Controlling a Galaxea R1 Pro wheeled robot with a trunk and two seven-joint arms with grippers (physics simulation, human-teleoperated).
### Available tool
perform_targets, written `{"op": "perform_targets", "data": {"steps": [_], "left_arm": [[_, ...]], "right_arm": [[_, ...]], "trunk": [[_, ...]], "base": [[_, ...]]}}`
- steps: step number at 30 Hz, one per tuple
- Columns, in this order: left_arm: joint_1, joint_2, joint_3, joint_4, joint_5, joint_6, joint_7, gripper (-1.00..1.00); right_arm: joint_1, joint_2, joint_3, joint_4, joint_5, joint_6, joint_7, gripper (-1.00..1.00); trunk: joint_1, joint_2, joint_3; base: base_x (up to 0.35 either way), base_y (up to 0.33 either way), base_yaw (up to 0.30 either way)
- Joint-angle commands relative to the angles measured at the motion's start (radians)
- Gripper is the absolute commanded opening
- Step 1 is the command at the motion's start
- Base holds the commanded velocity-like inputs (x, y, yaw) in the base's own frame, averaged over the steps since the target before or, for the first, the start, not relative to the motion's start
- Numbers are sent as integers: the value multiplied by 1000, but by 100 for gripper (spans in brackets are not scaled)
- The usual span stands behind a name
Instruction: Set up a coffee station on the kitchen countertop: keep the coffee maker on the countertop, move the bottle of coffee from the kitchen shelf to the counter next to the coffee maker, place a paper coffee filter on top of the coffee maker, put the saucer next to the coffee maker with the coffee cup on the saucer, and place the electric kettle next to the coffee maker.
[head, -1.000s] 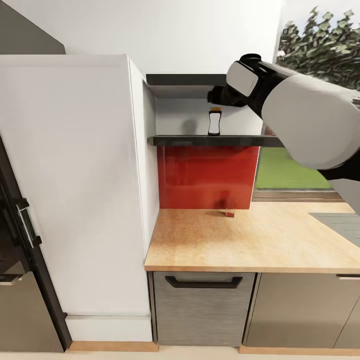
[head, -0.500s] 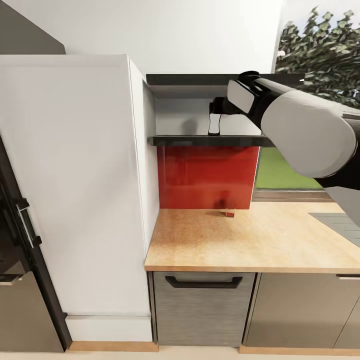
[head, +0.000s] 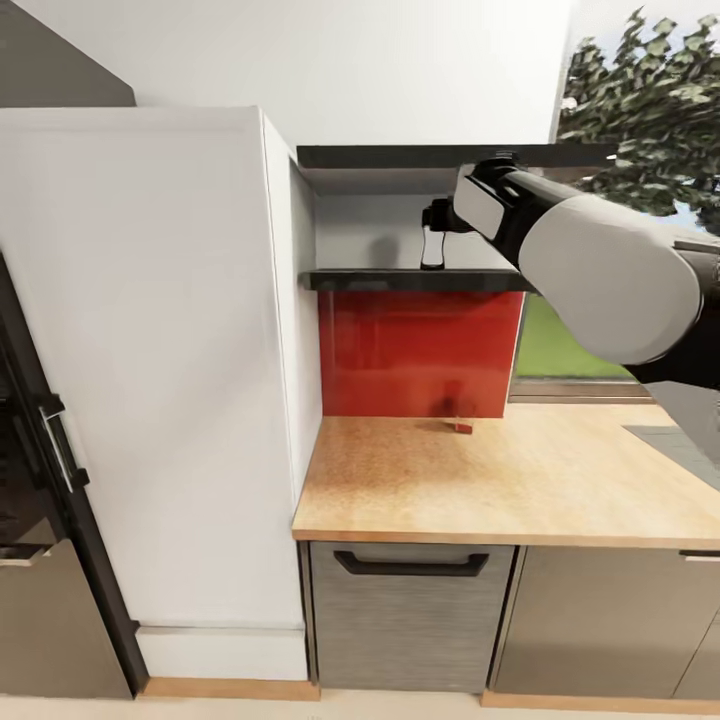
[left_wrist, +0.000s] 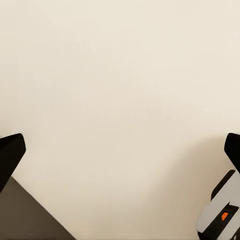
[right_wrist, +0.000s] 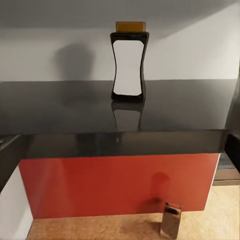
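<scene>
The bottle of coffee (right_wrist: 129, 62) stands upright on the dark kitchen shelf (right_wrist: 120, 112), with a white label, dark sides and a yellow-orange cap. Its lower part (head: 432, 256) shows in the head view, while its top is hidden behind my right gripper (head: 434, 220). That gripper (right_wrist: 120, 150) is open at the shelf's front edge, short of the bottle, with nothing between its fingers. The light wood kitchen countertop (head: 500, 480) lies below. My left gripper (left_wrist: 120, 150) is open over a plain cream surface.
A red backsplash (head: 420, 350) runs under the shelf. A small clear glass-like object (right_wrist: 171, 220) stands on the counter by it. A tall white cabinet (head: 150, 370) borders the shelf at left, and a second dark shelf board (head: 400, 156) sits close above.
My right gripper has dropped from above the bottle's cap to the level of its upper part and moved closer to it. The head view has shifted slightly.
</scene>
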Motion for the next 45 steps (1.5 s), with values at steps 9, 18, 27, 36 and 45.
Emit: {"op": "perform_targets", "data": {"steps": [9,18,27,36,45], "left_arm": [[1,-6,6,-2,0,-3,-3,100],[1,-10,5,-2,-2,-3,-3,100],[1,-21,3,-2,-2,-1,1,100],[1,-21,2,-2,-2,5,1,100],[1,-23,1,-2,-2,5,1,100]], "right_arm": [[34,-12,-9,2,12,-59,-37,100],[65,-7,-7,2,13,-98,-96,100],[70,-12,-8,2,13,-91,-104,100],[70,-15,-9,2,13,-88,-105,100],[70,-28,-8,2,13,-87,-105,100]], "trunk": [[0,-1,-10],[0,-1,-12],[0,-1,-12],[0,-1,-12],[0,-1,-12]], "base": [[0,0,170],[0,0,38],[0,0,1],[123,41,0],[284,68,0]]}}
